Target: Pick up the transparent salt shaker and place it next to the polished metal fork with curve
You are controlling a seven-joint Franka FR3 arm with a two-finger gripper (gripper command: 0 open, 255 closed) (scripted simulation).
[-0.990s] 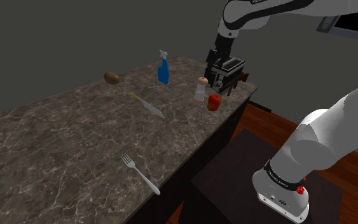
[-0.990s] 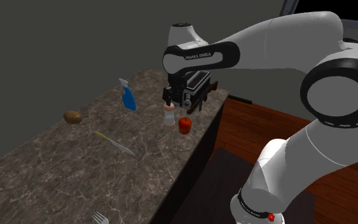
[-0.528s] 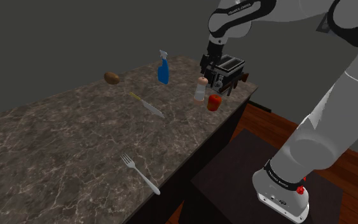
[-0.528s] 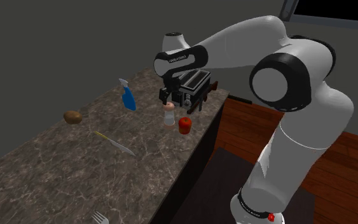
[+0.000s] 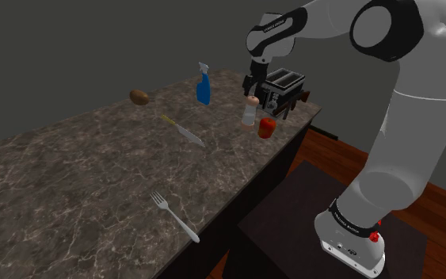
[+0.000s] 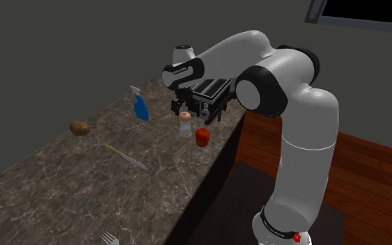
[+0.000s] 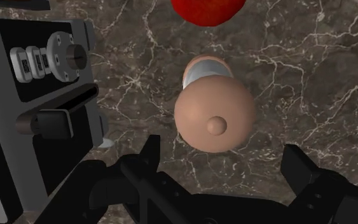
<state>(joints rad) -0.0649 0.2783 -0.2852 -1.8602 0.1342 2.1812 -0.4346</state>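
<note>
The black gripper (image 7: 222, 156) is hanging straight above the salt shaker (image 7: 214, 114), looking down on its tan domed cap. Its fingers (image 7: 151, 151) are standing wide apart, one to each side of the cap, touching nothing and gripping nothing. The shaker is standing upright on the dark marbled counter (image 5: 70, 182), directly under the gripper and clear of both fingertips, with a gap showing between the hand and the cap in the shoulder view. A red object (image 7: 208, 9) is sitting on the counter just past the shaker from the gripper. A black toaster (image 7: 37, 95) with dials on its face is standing close beside one finger. The metal fork (image 5: 173, 218) is lying well apart from the gripper, far down the counter. Between the fork and the gripper a knife (image 5: 183, 131) is lying flat, and a blue spray bottle (image 5: 203, 85) is standing near the gripper on the side away from the toaster.
</note>
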